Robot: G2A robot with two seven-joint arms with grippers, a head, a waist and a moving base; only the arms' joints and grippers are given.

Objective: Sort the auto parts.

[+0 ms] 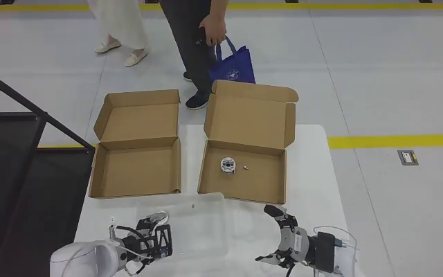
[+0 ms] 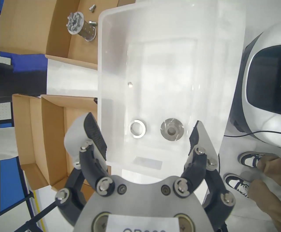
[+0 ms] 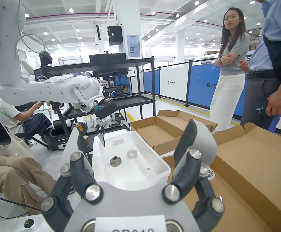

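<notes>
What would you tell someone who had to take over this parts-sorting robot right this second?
Left end effector: open, holding nothing, at one end of the clear bin, above the ring and flanged disc.
Right end effector: open, holding nothing, at the bin's other end.
In the bin: the ring, the flanged disc and a small screw.
Done: a toothed part and two small screws lie in the right cardboard box.
Left: the three parts in the bin need sorting; neither end effector has gripped one.
</notes>
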